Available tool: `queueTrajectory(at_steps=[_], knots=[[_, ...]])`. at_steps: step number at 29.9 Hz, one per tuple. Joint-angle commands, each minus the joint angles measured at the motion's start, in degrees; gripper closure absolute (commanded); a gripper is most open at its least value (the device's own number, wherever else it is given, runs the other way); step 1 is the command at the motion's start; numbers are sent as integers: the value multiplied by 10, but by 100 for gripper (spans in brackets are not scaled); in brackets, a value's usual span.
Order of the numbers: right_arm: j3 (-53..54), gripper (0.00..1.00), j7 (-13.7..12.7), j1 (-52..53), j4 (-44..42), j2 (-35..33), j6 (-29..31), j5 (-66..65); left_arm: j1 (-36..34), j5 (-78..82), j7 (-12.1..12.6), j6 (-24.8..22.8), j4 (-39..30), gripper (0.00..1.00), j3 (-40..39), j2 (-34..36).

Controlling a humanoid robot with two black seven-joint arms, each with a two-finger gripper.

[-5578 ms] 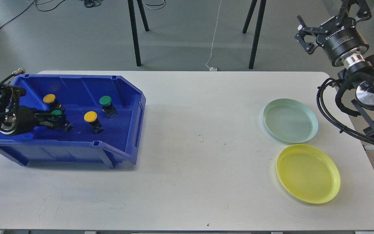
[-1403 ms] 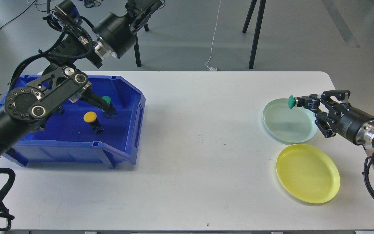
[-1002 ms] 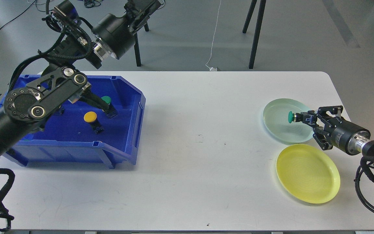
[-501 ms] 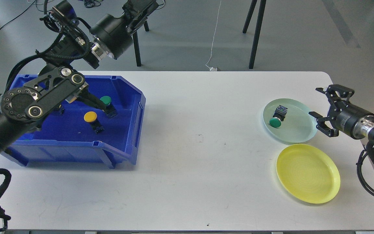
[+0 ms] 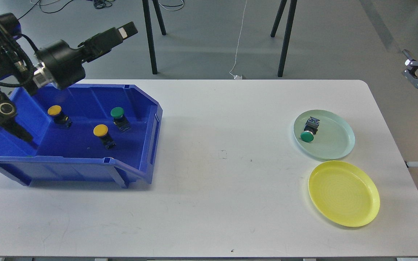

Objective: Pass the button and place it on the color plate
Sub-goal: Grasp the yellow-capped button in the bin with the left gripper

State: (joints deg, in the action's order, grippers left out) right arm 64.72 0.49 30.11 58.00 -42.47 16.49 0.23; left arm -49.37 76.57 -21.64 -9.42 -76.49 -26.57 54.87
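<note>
A green button point(image 5: 308, 132) on a black base lies on its side in the pale green plate point(image 5: 339, 152) at the right. The yellow plate point(image 5: 343, 194) in front of it holds nothing. In the blue bin point(image 5: 136, 170) at the left lie two yellow buttons point(image 5: 54, 111) point(image 5: 101, 131) and one green button point(image 5: 117, 112). My right gripper point(image 5: 409, 69) is open and empty at the right edge, well above and right of the plates. My left gripper point(image 5: 123, 32) hangs above the bin's back wall, seen side-on, with nothing visible in it.
The white table point(image 5: 223, 188) carries the bin on the left and both plates on the right. Black stand legs point(image 5: 151, 40) point(image 5: 285, 36) and a white cable point(image 5: 238, 43) are on the floor behind the table.
My right gripper has pulled up and to the right, away from the green plate, leaving the green button lying there. My left arm has swung left and higher over the bin.
</note>
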Motion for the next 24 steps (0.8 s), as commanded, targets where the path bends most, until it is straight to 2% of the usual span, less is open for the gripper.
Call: queueTrajectory(at_steps=[1,6,13,16,20,24], knots=[[1,5,1,-2,0,7,3,1,2,137,1,-21,0,12,18,17],[1,5,5,-1,3,15,5,1,0,256,0,-95,9,16,39,15],[3,5,5,-4,0,14,6,1,-3,346,4,-139,30,17,48,-40],[5,5,6,-5,-1,14,6,1,-7,378,3,-172,51,24,63,-47],[5,5,6,-5,0,16,6,1,-9,378,3,-177,60,24,64,-50],[5,5,6,-5,0,29,6,1,-9,382,5,-177,113,24,64,-82]])
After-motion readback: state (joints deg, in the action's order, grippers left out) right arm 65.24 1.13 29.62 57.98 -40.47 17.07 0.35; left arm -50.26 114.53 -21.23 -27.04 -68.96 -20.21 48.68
